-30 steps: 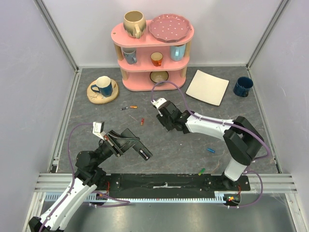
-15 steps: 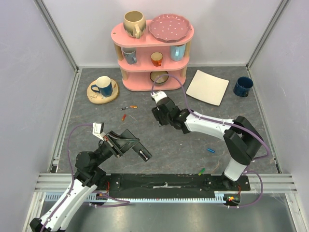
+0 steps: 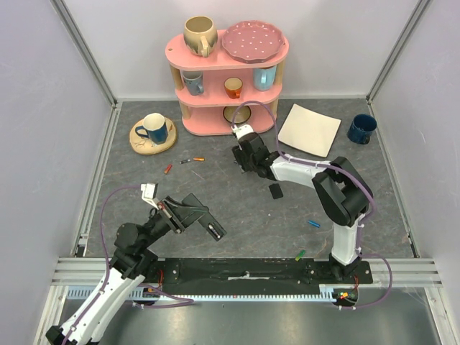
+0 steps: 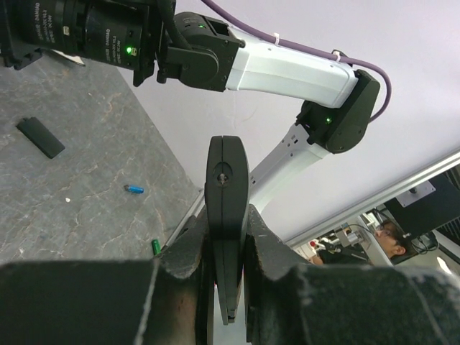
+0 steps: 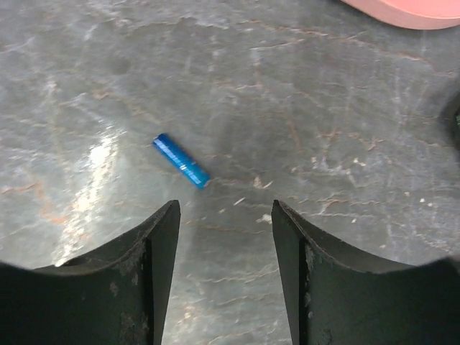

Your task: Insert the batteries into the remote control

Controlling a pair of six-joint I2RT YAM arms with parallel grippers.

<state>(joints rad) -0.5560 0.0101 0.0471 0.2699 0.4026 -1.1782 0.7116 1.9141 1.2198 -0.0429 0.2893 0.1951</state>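
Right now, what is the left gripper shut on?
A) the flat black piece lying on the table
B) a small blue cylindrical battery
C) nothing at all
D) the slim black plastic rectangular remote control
D: in the left wrist view the left gripper is clamped on the slim black plastic remote control, which sticks up out of its grip.

right gripper (image 5: pixel 224 210): jaws apart, low over the table | blue battery (image 5: pixel 180 161): lies slanted on grey table (image 5: pixel 345 100), just ahead of the fingertips, toward the left one, untouched | pink edge (image 5: pixel 413 11): top right corner
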